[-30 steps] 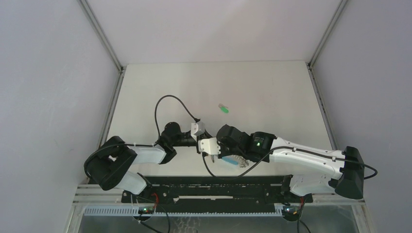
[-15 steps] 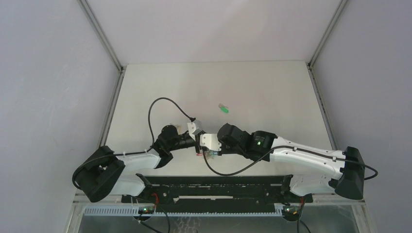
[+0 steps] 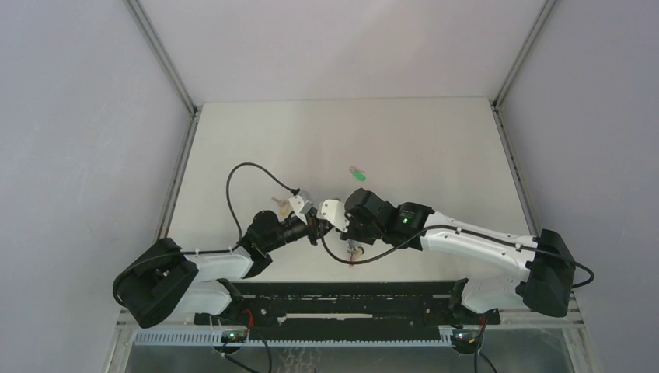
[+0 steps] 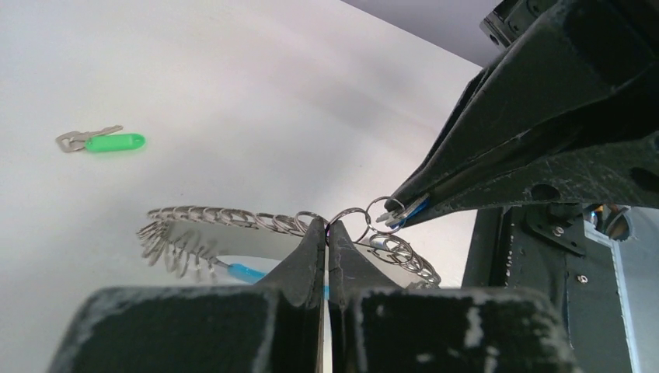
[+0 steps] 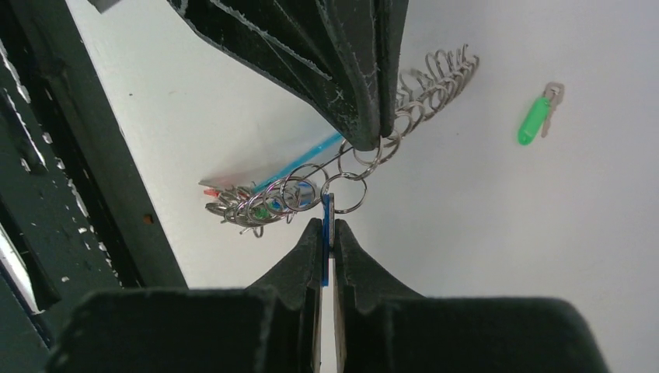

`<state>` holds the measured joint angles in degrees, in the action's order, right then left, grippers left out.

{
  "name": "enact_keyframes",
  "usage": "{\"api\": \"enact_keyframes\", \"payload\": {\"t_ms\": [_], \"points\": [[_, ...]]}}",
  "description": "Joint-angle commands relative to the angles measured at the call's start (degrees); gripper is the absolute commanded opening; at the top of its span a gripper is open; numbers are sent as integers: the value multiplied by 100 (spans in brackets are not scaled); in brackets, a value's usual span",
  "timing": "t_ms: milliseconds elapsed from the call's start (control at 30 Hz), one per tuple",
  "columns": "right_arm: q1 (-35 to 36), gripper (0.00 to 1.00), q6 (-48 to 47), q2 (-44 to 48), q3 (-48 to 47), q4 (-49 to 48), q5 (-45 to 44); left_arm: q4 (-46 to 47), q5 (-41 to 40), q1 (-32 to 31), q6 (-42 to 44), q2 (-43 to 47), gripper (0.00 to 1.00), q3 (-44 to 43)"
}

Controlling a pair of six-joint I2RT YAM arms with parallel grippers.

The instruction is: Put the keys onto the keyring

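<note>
**Keyring (image 5: 311, 183) held mid-air, off table (image 3: 420, 140)**

Strung just below the two claw tips, sagging away from them. Row of small wire loops along it. Turquoise sleeve (image 5: 309, 153) and red/green tags (image 5: 233, 200) bunched at the lower end in rt wrist view.

Pinched at one small loop by L gripper (image 4: 326, 229): jaws fully closed on the wire, no gap seen.

Blue key (image 5: 327, 208) seen edge-on, clamped in R gripper (image 5: 327, 231). Jaws nearly together w/ only the thin blue head betw. them. Key tip at a loop right beside L claw's pinch. Threaded or not, can't tell.

Claw tips almost meeting, nose to nose, over front-centre of table.

L arm (image 3: 221, 263): low, reaching fwd and to the right, forearm near level, wrist aimed at R claw.

R arm (image 3: 474, 242): stretched leftward across front of table, elbow low, wrist turned toward L claw.

Green key (image 3: 358, 176): flat on table, alone, beyond the claws, well apart from the ring. Metal blade lying alongside its green tag, seen clearly in both wrist views.
</note>
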<state>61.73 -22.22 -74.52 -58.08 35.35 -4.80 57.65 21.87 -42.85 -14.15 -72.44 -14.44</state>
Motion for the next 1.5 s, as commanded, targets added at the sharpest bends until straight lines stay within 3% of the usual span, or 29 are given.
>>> {"api": "enact_keyframes", "payload": {"t_ms": [0, 333, 600, 933, 1267, 1467], "points": [[-59, 0, 425, -20, 106, -235, 540, 676, -1010, 4, -192, -94, 0, 176], [-258, 0, 559, -235, 175, -386, 751, 2216, -2106, -294, -952, -706, 0, 485], [-279, 0, 520, -426, 170, -250, 748, 2228, -2750, -555, -1058, -714, 0, 454], [-473, 0, 467, 84, 166, -161, 326, 2218, -2758, -558, -992, -749, 1, 468], [-824, 0, 739, 2, 249, -194, 327, 1804, -2898, -558, -656, -297, 25, 536], [-1006, 0, 1044, 93, 267, -278, 359, 373, -3287, -537, -209, 755, 45, 528]]}}
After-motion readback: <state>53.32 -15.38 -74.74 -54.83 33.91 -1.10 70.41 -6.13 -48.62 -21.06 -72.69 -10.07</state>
